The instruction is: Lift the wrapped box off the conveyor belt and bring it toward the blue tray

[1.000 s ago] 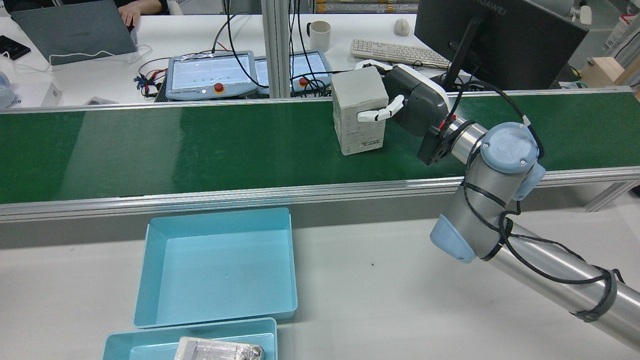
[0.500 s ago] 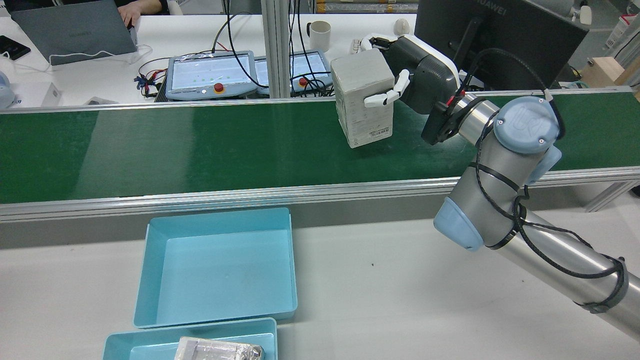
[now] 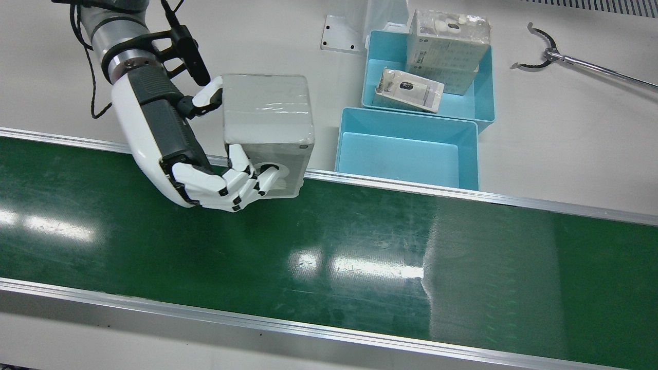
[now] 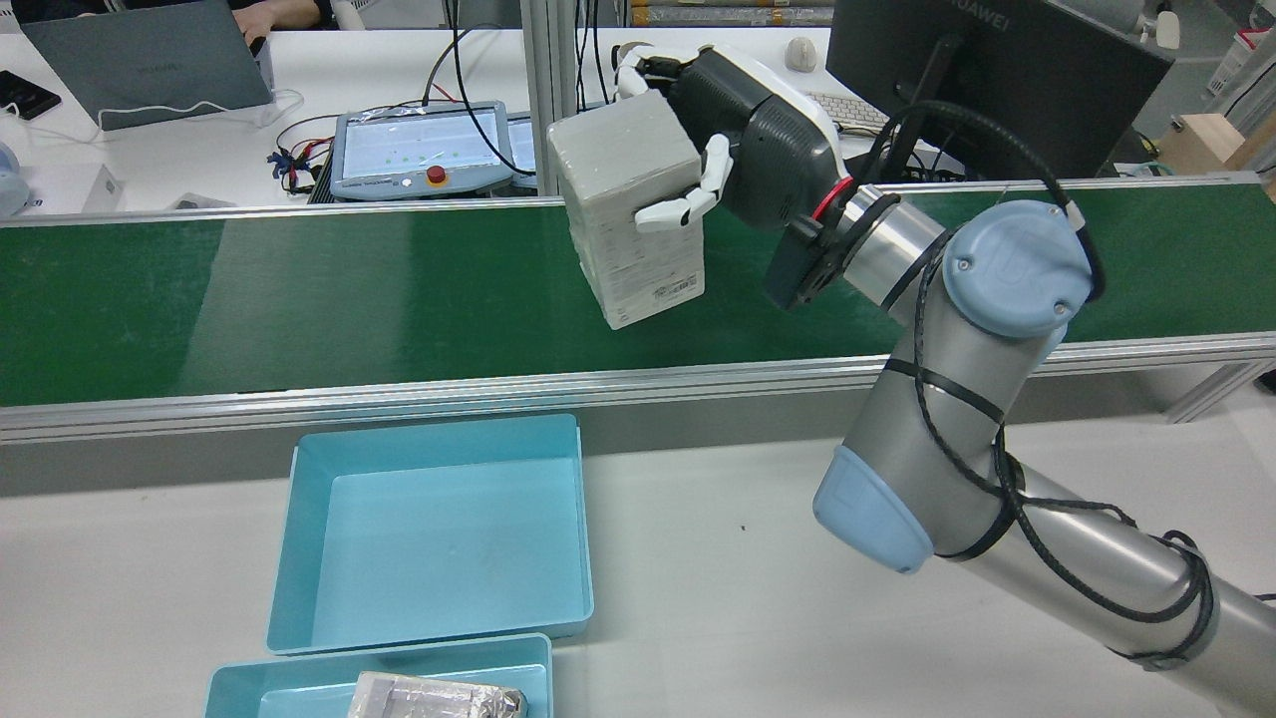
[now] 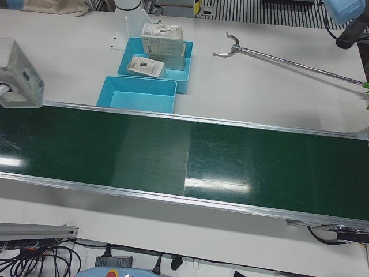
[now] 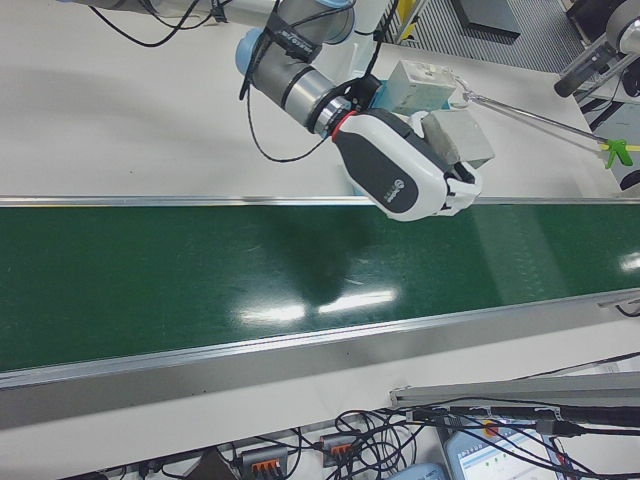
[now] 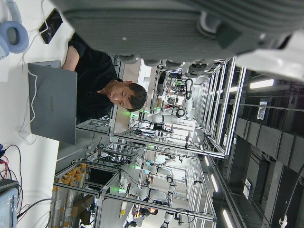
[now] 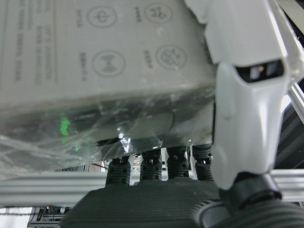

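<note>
The wrapped box (image 4: 628, 219), grey under clear film, hangs upright above the green conveyor belt (image 4: 299, 289), clear of its surface. My right hand (image 4: 748, 130) is shut on it, fingers (image 4: 683, 207) across its near face and others behind. In the front view the box (image 3: 267, 110) and hand (image 3: 169, 149) sit over the belt's (image 3: 360, 257) tray-side rail. The empty blue tray (image 4: 429, 439) stands on the table below and left; it also shows in the front view (image 3: 406, 117). Only the palm edge of my left hand (image 7: 190, 19) shows.
A second blue tray (image 3: 483, 77) behind the empty one holds wrapped packages (image 3: 447, 41). A long grabber tool (image 3: 565, 56) lies on the table. Teach pendants (image 4: 419, 150) and a monitor (image 4: 997, 70) stand beyond the belt.
My right hand has lifted the box off the belt and swung it left in the rear view, toward the near rail and the tray.
</note>
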